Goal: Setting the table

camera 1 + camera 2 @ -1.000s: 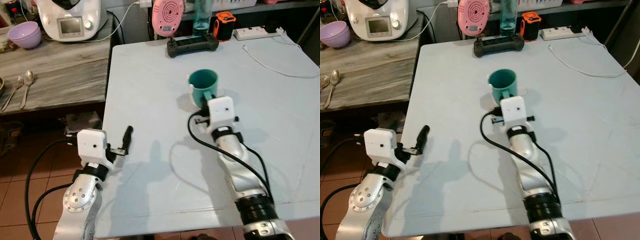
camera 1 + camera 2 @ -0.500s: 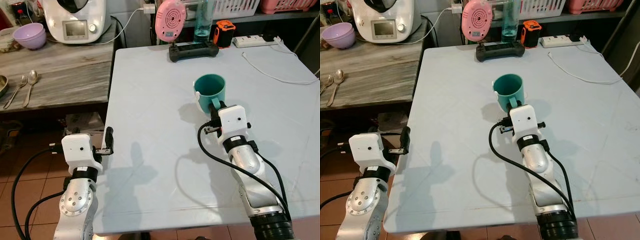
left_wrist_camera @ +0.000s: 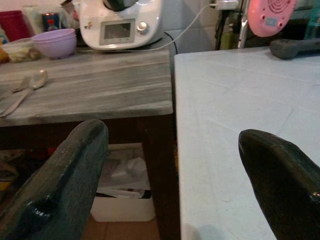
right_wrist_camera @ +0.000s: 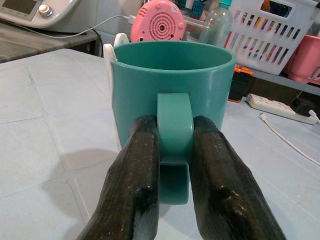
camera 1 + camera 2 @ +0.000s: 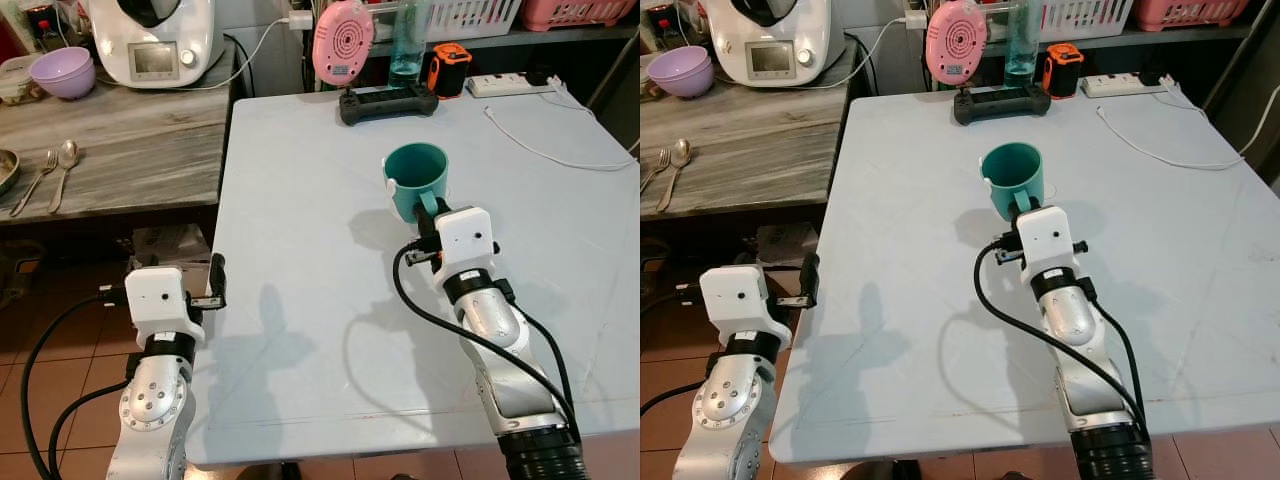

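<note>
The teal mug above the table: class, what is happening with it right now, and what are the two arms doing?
The right claw is shut on the handle of the teal mug, one finger on each side, and the mug is held upright just above the pale blue table. The left claw is open and holds nothing, poised at the table's left edge beside the wooden counter, where a fork and spoon lie.

smooth teal plastic mug [image 4: 172,85] (faintly glossy), grey wood-grain counter [image 5: 120,165].

Silver arms, white wrist boxes, black looping cables — black-fingered claws.
</note>
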`<state>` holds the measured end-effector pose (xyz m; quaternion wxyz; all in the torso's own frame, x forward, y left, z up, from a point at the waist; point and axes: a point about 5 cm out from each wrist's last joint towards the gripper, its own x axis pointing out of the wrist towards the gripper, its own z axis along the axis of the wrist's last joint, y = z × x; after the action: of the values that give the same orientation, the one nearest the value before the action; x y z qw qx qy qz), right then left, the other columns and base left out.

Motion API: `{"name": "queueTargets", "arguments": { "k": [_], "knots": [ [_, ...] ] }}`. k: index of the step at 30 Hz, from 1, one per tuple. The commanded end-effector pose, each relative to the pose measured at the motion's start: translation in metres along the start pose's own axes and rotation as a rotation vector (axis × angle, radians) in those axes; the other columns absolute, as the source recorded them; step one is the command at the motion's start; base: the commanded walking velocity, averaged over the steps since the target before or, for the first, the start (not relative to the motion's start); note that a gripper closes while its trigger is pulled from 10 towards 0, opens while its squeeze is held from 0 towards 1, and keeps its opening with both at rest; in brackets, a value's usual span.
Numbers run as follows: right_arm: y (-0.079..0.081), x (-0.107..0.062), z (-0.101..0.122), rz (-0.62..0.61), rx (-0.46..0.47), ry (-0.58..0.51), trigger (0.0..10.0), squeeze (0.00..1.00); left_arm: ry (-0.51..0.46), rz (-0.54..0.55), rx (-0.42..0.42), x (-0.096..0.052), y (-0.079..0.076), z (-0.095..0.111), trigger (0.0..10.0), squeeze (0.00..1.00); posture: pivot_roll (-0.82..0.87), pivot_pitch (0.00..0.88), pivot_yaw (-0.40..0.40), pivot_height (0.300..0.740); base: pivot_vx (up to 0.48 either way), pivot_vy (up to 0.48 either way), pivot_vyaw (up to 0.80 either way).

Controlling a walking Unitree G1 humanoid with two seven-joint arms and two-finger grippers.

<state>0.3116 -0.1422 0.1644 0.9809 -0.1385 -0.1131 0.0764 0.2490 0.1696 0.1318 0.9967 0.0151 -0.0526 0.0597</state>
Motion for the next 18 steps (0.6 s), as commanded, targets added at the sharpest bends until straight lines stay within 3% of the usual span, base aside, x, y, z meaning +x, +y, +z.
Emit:
{"name": "queueTargets", "arguments": {
  "k": [1, 18],
  "knots": [
    [0.0024, -0.0023, 0.0039, 0.001, 0.013, -0.012, 10.0, 0.0, 0.026, 0.013, 0.016, -0.0009, 0.0025, -0.0038, 10.0, 0.0, -0.05, 0.11, 0.074, 0.74, 0.0, 0.0, 0.0],
    [0.004, -0.0041, 0.003, -0.003, 0.023, -0.003, 10.0, 0.0, 0.049, 0.006, 0.017, -0.0011, 0.0018, -0.0047, 10.0, 0.0, -0.05, 0.116, 0.083, 0.74, 0.0, 0.0, 0.0]
  ]
}}
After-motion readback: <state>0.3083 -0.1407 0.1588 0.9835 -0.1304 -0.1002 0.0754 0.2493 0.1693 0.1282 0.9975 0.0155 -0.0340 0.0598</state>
